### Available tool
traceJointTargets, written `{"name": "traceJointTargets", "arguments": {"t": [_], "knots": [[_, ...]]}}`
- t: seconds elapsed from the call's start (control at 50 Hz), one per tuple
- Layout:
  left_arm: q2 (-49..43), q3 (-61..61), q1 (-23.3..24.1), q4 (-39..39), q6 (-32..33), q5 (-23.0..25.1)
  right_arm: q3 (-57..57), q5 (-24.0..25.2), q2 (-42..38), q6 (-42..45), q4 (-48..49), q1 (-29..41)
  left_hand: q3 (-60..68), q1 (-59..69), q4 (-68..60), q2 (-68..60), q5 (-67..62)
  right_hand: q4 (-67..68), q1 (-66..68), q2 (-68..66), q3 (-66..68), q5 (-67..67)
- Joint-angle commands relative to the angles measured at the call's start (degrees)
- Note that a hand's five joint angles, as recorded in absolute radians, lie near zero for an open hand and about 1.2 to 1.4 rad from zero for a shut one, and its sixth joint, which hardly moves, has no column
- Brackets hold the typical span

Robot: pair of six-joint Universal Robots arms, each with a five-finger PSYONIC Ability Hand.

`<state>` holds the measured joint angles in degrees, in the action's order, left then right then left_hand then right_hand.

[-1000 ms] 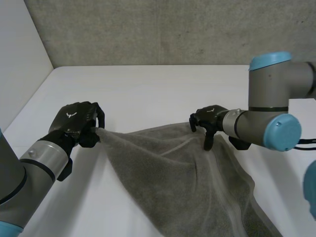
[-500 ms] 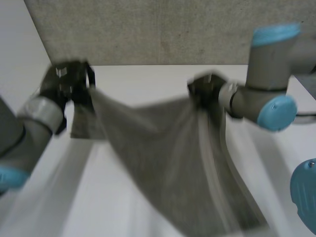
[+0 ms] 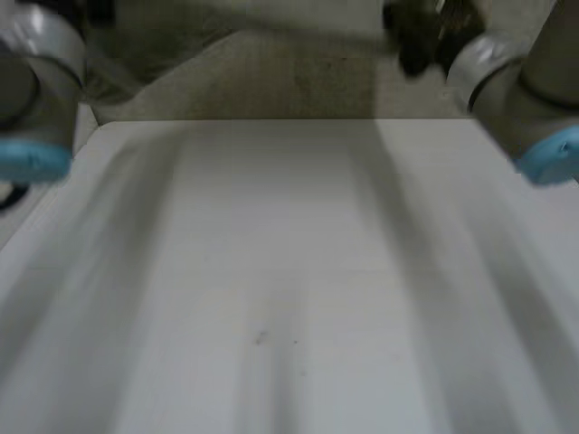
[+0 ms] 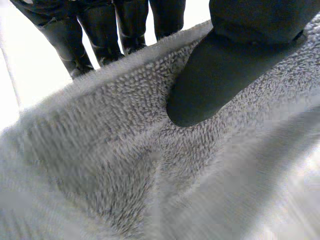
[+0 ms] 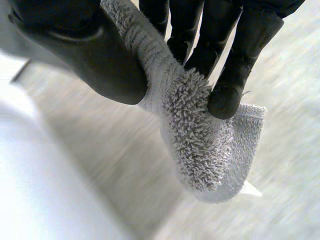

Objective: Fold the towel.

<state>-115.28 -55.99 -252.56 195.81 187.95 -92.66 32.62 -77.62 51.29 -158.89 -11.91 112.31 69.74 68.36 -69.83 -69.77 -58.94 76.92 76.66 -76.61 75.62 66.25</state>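
Towel [image 3: 271, 77] held clear of the white surface [image 3: 271, 271], above its far edge. Left robot hand [image 4: 215, 75] pinches the towel's edge between thumb and fingers; right robot hand [image 5: 105, 60] pinches a corner likewise.

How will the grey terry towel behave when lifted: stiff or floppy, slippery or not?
Probably floppy: the grey terry towel curls over limply where the right hand pinches its corner. Likely not slippery: its looped pile looks rough where the left hand pinches its edge. The thick pile suggests some weight.
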Motion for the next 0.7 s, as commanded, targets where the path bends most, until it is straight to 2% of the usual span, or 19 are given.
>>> {"name": "traceJointTargets", "arguments": {"t": [0.02,0.1,0.24,0.4,0.44,0.46,0.48,0.5,0.52,0.54,0.7], "knots": [[-0.03,-21.8,-0.12,4.32,0.4,3.45,12.65,0.98,-3.21,4.2,-0.66,0.45,10.26,11.64,-10.17,-10.23,-11.06,3.08,3.34,-3.39,4.38,3.75],[-2.57,-32.92,-0.12,8.96,1.28,7.13,19.92,0.89,-7.16,4.64,-0.66,0.8,10.26,11.64,-10.17,-10.23,-11.06,3.08,3.34,-3.39,4.38,3.75],[-5.13,-41.13,-0.12,9.68,5.59,8.37,28.64,0.45,-8.84,7.63,-0.04,0.8,10.26,11.64,-10.17,-10.23,-11.06,3.08,3.34,-3.39,4.38,3.75],[-1.79,-47.99,-0.12,10.64,12.45,8.54,39.98,0.81,1.45,8.33,1.1,-0.43,10.26,11.64,-10.17,-10.23,-11.06,3.08,3.34,-3.39,4.38,3.75],[-1.35,-48.43,-0.21,12.22,13.06,8.46,45.84,1.07,7.13,8.07,2.59,-2.27,3.09,4.47,-3.0,-3.06,-3.89,3.08,3.34,-3.39,4.38,3.75],[-1.35,-48.43,-0.21,12.23,13.06,8.46,45.87,1.07,7.16,8.07,2.6,-2.27,3.05,4.43,-2.96,-3.02,-3.85,3.08,3.34,-3.39,4.38,3.75],[-1.35,-48.6,-0.21,13.27,13.06,8.46,48.65,1.16,9.94,8.07,3.47,-3.23,-7.61,-6.23,7.7,7.64,6.81,3.08,3.34,-3.39,4.38,3.75],[-1.35,-48.6,-0.21,13.28,13.06,8.46,48.68,1.16,9.97,8.07,3.48,-3.24,-7.72,-6.34,7.81,7.75,6.91,3.08,3.34,-3.39,4.38,3.75],[-1.43,-48.78,-0.21,14.24,13.15,8.46,51.29,1.16,12.49,8.07,4.43,-3.94,-19.54,-18.16,19.63,19.57,18.74,3.08,3.34,-3.39,4.38,3.75],[-1.52,-48.95,-0.21,15.12,13.15,8.46,53.84,1.16,14.52,8.07,5.23,-4.38,-22.99,-21.61,23.08,23.02,22.19,3.08,3.34,-3.39,4.38,3.75],[-2.4,-50.01,-0.3,18.02,13.41,8.46,63.43,1.24,19.72,8.07,9.62,-8.33,-34.46,-33.08,34.55,34.49,33.66,3.08,3.34,-3.39,4.38,3.75]]}}
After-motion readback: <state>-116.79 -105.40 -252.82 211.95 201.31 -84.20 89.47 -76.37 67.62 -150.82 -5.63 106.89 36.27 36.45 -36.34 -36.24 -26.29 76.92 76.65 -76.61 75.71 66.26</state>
